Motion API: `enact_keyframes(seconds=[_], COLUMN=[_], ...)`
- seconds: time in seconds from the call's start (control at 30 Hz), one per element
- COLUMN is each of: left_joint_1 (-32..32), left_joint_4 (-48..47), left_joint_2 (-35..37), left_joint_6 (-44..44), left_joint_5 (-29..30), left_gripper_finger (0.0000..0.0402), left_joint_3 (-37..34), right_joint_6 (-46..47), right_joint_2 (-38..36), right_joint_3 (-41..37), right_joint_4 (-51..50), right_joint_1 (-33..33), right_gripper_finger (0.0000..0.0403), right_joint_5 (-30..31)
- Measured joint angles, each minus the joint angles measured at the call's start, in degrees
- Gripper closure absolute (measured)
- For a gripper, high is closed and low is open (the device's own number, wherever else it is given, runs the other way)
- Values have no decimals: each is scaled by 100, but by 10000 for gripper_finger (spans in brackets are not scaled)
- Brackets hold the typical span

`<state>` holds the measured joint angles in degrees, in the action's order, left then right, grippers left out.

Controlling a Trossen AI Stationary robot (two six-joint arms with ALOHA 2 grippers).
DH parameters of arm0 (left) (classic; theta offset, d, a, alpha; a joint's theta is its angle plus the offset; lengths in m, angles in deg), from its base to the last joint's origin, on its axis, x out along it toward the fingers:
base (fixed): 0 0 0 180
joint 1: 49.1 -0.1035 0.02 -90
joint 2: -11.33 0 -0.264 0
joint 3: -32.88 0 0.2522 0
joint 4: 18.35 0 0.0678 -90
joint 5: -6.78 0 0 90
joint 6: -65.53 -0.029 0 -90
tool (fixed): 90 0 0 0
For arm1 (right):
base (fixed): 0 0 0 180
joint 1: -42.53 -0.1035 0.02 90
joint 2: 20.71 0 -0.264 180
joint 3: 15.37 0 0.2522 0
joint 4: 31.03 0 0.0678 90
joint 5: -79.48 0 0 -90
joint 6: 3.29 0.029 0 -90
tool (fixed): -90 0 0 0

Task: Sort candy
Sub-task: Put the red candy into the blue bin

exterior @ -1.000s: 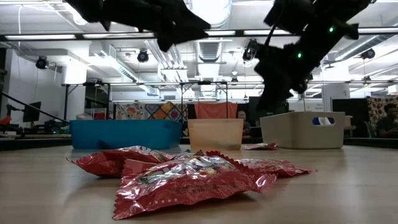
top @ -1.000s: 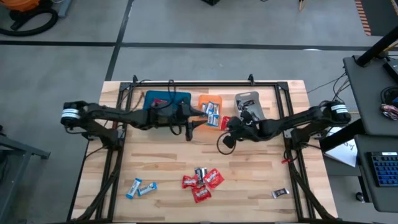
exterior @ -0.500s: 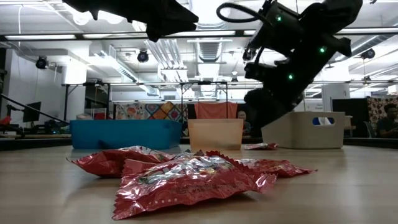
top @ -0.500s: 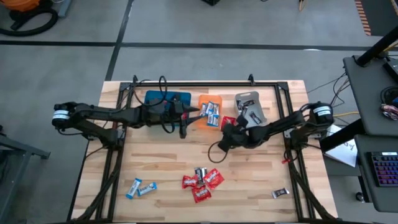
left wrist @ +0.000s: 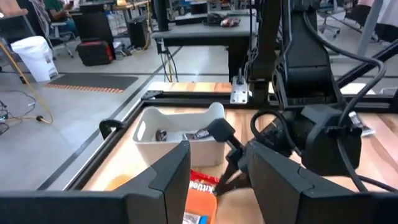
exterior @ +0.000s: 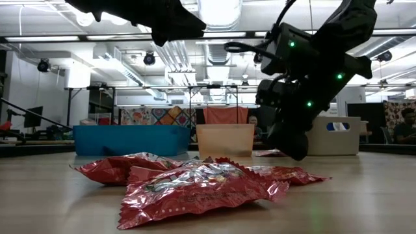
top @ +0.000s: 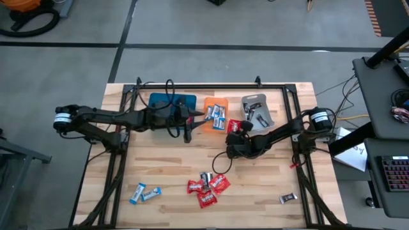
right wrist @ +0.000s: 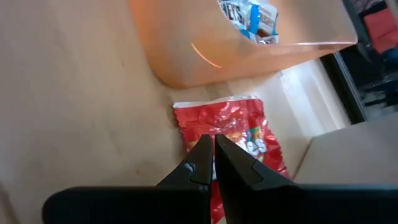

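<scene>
Candy is scattered on the wooden table (top: 166,166): a red cluster (top: 208,186) with one dark piece at front centre, two blue-and-white pieces (top: 144,192) front left, one dark piece (top: 287,199) front right. One red packet (right wrist: 239,137) lies on the wood just beside the orange tray (top: 216,115), between it and the grey tray (top: 257,108). Blue-and-white pieces sit in the orange tray, dark ones in the grey tray. Blue tray (top: 171,102) at back left, contents not clear.

Right gripper (right wrist: 213,163) has fingers pressed together, holding nothing, tips over the red packet near the orange tray's corner. Left gripper (left wrist: 214,171) has fingers apart, nothing between them, hovering by the blue and orange trays. Right arm's body and cable loop are to the right of the grey tray in the left wrist view.
</scene>
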<state>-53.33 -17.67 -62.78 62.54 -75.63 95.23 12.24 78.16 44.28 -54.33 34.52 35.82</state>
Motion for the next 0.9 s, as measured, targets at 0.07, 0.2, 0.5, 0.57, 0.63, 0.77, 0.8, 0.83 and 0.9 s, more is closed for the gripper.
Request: enact_keyframes(seconds=[0.07,0.2,0.5,0.57,0.63,0.77,0.8,0.83,0.9], left_joint_1=[0,1,2,0,1,2,0,-1,1], left_joint_4=[-54,-73,-88,-88,-88,-90,-88,-88,-88], left_joint_2=[0,-2,-2,-2,-3,-4,-4,-4,-4], left_joint_6=[0,-13,-79,-79,-79,-79,-77,-76,-61], left_joint_5=[0,0,2,2,2,0,0,2,1], left_gripper_finger=[260,260,260,260,260,260,260,260,260], left_joint_3=[-2,-2,1,-1,-2,1,-2,1,-2], right_joint_6=[-26,-51,80,108,116,257,275,288,315], right_joint_2=[64,101,249,276,278,282,282,282,284], right_joint_3=[0,0,13,13,13,11,11,11,13], right_joint_4=[46,134,153,147,144,95,83,73,52], right_joint_1=[4,14,160,162,166,203,225,242,264], right_gripper_finger=[394,394,394,394,394,394,394,394,394], right_joint_5=[36,76,-36,-35,-87,-205,-282,-352,-456])
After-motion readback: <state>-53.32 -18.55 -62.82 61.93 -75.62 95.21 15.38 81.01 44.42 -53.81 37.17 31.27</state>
